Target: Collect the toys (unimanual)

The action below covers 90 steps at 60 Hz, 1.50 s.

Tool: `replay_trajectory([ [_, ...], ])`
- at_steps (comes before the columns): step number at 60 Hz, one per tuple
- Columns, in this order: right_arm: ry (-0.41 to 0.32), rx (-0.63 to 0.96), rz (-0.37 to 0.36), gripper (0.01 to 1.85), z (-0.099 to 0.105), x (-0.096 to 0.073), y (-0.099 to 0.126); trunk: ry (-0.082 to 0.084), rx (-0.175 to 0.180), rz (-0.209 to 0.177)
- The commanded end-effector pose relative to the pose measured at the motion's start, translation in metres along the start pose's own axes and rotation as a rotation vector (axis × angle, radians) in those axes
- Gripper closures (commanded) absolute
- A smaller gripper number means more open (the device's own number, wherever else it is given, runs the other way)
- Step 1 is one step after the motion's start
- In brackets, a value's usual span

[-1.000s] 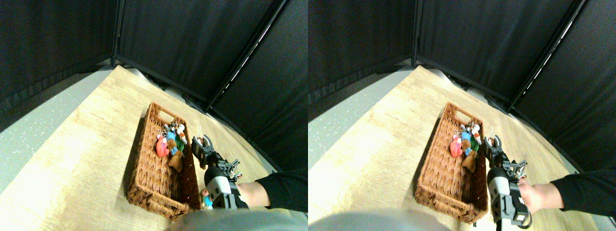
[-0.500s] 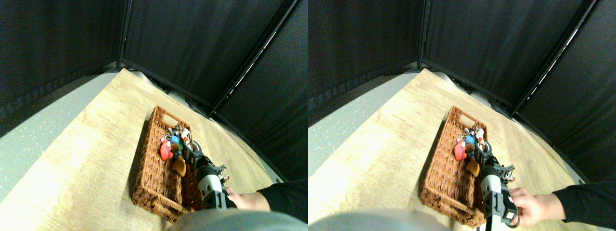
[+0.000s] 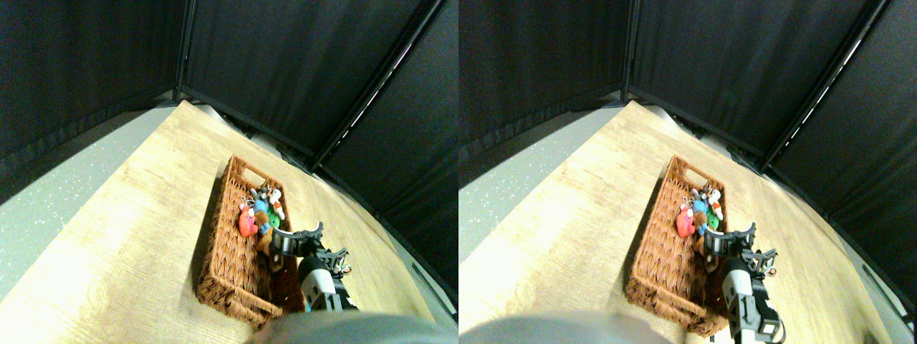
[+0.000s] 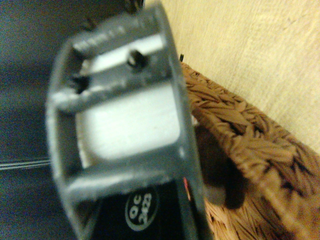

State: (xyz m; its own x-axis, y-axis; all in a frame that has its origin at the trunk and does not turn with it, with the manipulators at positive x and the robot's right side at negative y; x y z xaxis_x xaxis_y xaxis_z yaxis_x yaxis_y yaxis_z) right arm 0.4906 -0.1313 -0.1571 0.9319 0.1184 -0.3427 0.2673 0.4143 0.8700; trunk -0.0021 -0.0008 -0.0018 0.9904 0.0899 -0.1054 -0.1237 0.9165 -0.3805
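- Several toys (image 3: pixel 261 211) lie bunched together in the far half of the basket (image 3: pixel 229 269), toward its right wall; we make out a pink-red one, a blue one, a green one and a white one, with something brown at the near side of the bunch.
- Our gripper (image 3: pixel 295 238) hangs over the basket's right wall, just beside the near end of that bunch, with its jaws spread wide and nothing between them.
- We see a blue toy lying outside the basket on the wood, by its near right corner, so we judge the collecting not yet done.
- For the next grasp, we would keep the jaws wide while passing the wicker wall, since a jaw tip could catch in the weave or tip the basket.
- We would also stay clear of the white loop cords in the pile, which could hook a jaw and drag a toy back out.
- From the wrist camera we see only the jaw frame and the woven rim (image 4: pixel 240 135) close beside it.
- The basket sits on a pale wood-grain floor board (image 3: pixel 129 236), nearer its right edge, with grey speckled floor (image 3: pixel 50 186) along the left edge.
- Black curtain panels (image 3: pixel 286 64) close off the far side.
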Motion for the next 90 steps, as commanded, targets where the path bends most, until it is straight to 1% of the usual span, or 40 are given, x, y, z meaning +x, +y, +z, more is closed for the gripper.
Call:
replay_trajectory([
  [1, -0.065, -0.028, 0.050, 0.64, 0.010, -0.002, 0.010, 0.012, -0.090, -0.005],
  [3, -0.080, -0.028, 0.055, 0.72, 0.015, -0.002, 0.011, 0.013, -0.084, -0.010],
  [5, -0.111, -0.094, 0.066, 0.80, 0.022, -0.003, 0.011, 0.014, -0.076, -0.017],
  [6, -0.128, -0.103, 0.069, 0.84, 0.026, -0.003, 0.010, 0.014, -0.074, -0.018],
  [7, -0.128, -0.103, 0.069, 0.84, 0.026, -0.003, 0.010, 0.016, -0.069, -0.021],
  [8, -0.140, -0.082, 0.067, 0.87, 0.031, -0.004, 0.010, 0.016, -0.067, -0.023],
  [11, -0.186, -0.113, 0.070, 0.87, 0.045, -0.009, 0.009, 0.020, -0.057, -0.031],
  [12, -0.202, -0.118, 0.070, 0.90, 0.049, -0.011, 0.009, 0.021, -0.053, -0.034],
  [13, -0.202, -0.118, 0.070, 0.90, 0.049, -0.011, 0.009, 0.022, -0.048, -0.038],
  [16, -0.238, -0.120, 0.078, 0.95, 0.062, -0.015, 0.010, 0.025, -0.036, -0.047],
  [18, -0.293, -0.125, 0.064, 0.94, 0.070, -0.021, 0.011, 0.028, -0.029, -0.052],
  [19, -0.293, -0.125, 0.064, 0.94, 0.070, -0.021, 0.011, 0.030, -0.026, -0.056],
  [22, -0.327, -0.132, 0.059, 0.98, 0.081, -0.026, 0.009, 0.032, -0.015, -0.064],
  [24, -0.351, -0.134, 0.064, 1.02, 0.085, -0.030, 0.006, 0.034, -0.010, -0.068],
  [25, -0.351, -0.134, 0.064, 1.02, 0.085, -0.030, 0.006, 0.035, -0.007, -0.070],
  [28, -0.392, -0.107, 0.063, 0.98, 0.090, -0.036, 0.000, 0.039, 0.003, -0.077],
  [32, -0.398, -0.100, 0.066, 0.99, 0.094, -0.039, -0.008, 0.044, 0.018, -0.083],
  [36, -0.436, -0.077, 0.068, 0.97, 0.097, -0.044, -0.019, 0.052, 0.030, -0.088],
  [44, -0.461, -0.045, 0.059, 0.98, 0.094, -0.053, -0.035, 0.056, 0.044, -0.089],
  [48, -0.489, 0.011, 0.048, 0.96, 0.091, -0.059, -0.046, 0.060, 0.051, -0.088],
  [53, -0.498, 0.080, 0.046, 0.94, 0.085, -0.061, -0.056, 0.069, 0.058, -0.087],
  [55, -0.498, 0.119, 0.046, 0.92, 0.081, -0.062, -0.060, 0.068, 0.060, -0.086],
  [59, -0.489, 0.157, 0.045, 0.91, 0.078, -0.062, -0.064, 0.070, 0.063, -0.087],
  [60, -0.470, 0.197, 0.050, 0.91, 0.075, -0.062, -0.069, 0.072, 0.063, -0.087],
  [63, -0.465, 0.201, 0.052, 0.93, 0.072, -0.063, -0.074, 0.073, 0.064, -0.087],
  [65, -0.479, 0.211, 0.044, 0.94, 0.069, -0.063, -0.079, 0.076, 0.065, -0.085],
  [70, -0.508, 0.230, 0.035, 0.95, 0.062, -0.063, -0.090, 0.076, 0.067, -0.086],
  [73, -0.497, 0.244, 0.047, 1.01, 0.059, -0.063, -0.098, 0.076, 0.067, -0.086],
  [76, -0.487, 0.263, 0.051, 1.02, 0.058, -0.063, -0.103, 0.076, 0.067, -0.086],
  [81, -0.509, 0.290, 0.031, 1.07, 0.056, -0.062, -0.108, 0.080, 0.068, -0.084],
  [88, -0.519, 0.331, 0.009, 1.05, 0.055, -0.061, -0.114, 0.080, 0.064, -0.078],
  [90, -0.506, 0.337, 0.006, 1.03, 0.055, -0.061, -0.118, 0.078, 0.063, -0.076],
])
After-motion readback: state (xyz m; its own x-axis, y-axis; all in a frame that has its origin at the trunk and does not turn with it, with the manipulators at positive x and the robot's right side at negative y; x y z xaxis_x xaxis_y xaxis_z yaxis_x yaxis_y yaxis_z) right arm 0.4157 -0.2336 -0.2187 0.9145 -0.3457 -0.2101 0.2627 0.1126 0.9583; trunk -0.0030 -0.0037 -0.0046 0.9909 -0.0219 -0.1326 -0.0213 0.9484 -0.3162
